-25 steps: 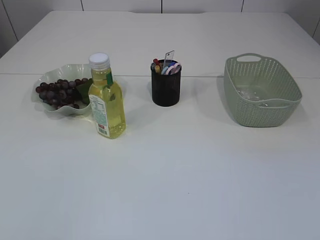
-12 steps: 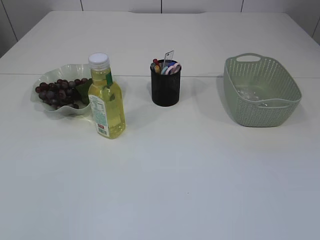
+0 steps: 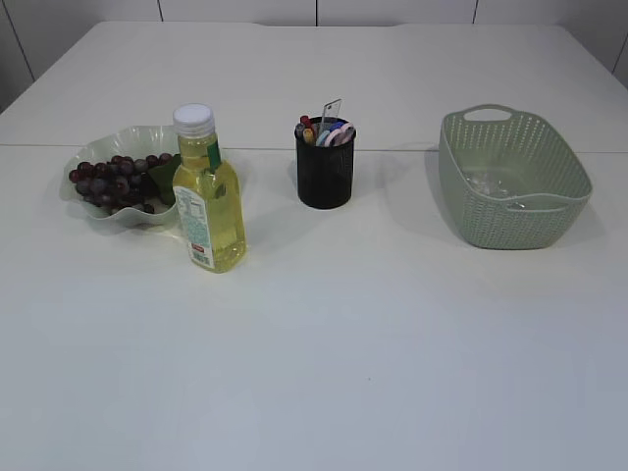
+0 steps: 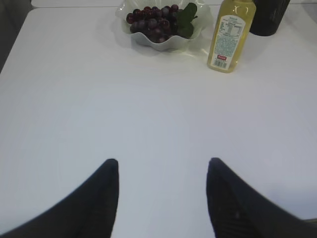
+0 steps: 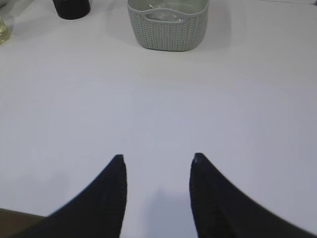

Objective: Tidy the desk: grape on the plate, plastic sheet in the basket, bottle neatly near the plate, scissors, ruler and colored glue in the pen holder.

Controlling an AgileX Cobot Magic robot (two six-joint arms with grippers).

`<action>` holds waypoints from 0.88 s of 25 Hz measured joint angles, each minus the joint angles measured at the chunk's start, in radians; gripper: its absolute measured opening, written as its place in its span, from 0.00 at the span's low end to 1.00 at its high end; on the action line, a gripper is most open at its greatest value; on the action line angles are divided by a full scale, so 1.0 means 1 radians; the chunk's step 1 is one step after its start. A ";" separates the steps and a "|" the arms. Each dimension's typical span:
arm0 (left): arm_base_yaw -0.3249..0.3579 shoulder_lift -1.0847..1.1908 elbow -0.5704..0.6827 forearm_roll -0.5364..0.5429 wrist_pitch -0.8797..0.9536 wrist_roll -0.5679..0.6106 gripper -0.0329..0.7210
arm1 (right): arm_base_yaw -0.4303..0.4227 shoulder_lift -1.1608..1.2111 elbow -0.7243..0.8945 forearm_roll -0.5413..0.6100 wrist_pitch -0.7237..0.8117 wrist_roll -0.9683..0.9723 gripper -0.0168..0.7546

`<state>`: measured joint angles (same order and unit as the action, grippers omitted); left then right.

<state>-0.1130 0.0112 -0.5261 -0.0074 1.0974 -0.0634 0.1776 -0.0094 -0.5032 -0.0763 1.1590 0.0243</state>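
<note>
Purple grapes [image 3: 113,183] lay on the plate [image 3: 98,147] near the tabletop's left edge, bottle [image 3: 207,191] beside it, pen holder [image 3: 325,165] filled, basket [image 3: 510,179] holding plastic. Nothing had moved in the last second; both grippers [image 4: 162,171] [image 5: 157,163] hung spread and empty, so the tidying looked finished.

The pen holder [image 3: 325,165] stayed in place compared with one second ago. The tall item standing inside it also stayed still. No change is visible.
</note>
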 joint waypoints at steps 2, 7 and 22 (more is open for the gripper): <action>0.000 0.000 0.000 -0.012 0.000 0.017 0.59 | 0.000 0.000 0.000 0.004 0.000 0.000 0.50; 0.000 0.000 0.000 -0.028 0.000 0.026 0.62 | 0.000 0.000 0.002 0.007 0.000 0.000 0.59; 0.000 0.000 0.000 -0.040 0.000 0.028 0.67 | -0.063 -0.007 0.002 0.012 -0.002 0.000 0.61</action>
<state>-0.1130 0.0112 -0.5261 -0.0476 1.0974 -0.0356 0.1149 -0.0167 -0.5015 -0.0644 1.1572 0.0243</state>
